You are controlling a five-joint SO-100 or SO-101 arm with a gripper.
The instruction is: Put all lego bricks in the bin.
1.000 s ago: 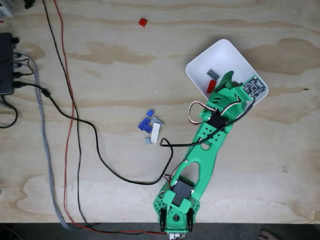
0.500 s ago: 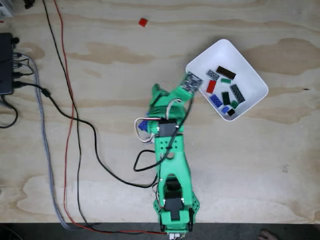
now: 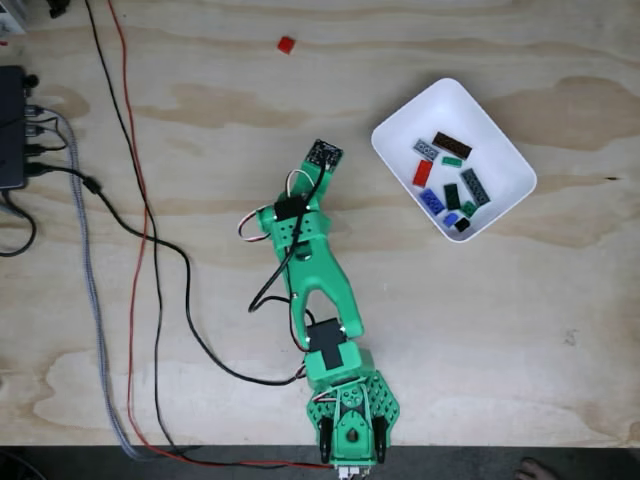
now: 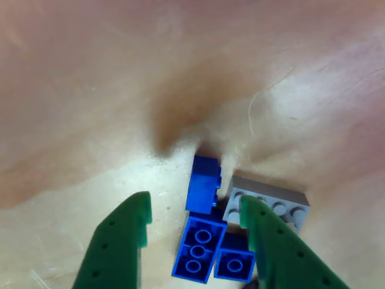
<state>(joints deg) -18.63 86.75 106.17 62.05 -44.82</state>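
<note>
In the other view my gripper is open, its two green fingers pointing down on either side of a small cluster of lego bricks on the wood. The cluster holds a small blue brick, two upside-down blue bricks and a grey brick touching the right finger. In the fixed view the green arm reaches left of the bin and covers that cluster. The white bin at the upper right holds several bricks, among them a red one. A lone red brick lies far up the table.
Black, red and braided cables run down the left side of the plywood table. A black box sits at the left edge. The arm's base stands at the front edge.
The arm has swung from over the bin leftward to the loose cluster. The bricks in the bin, covered a second ago, now show.
</note>
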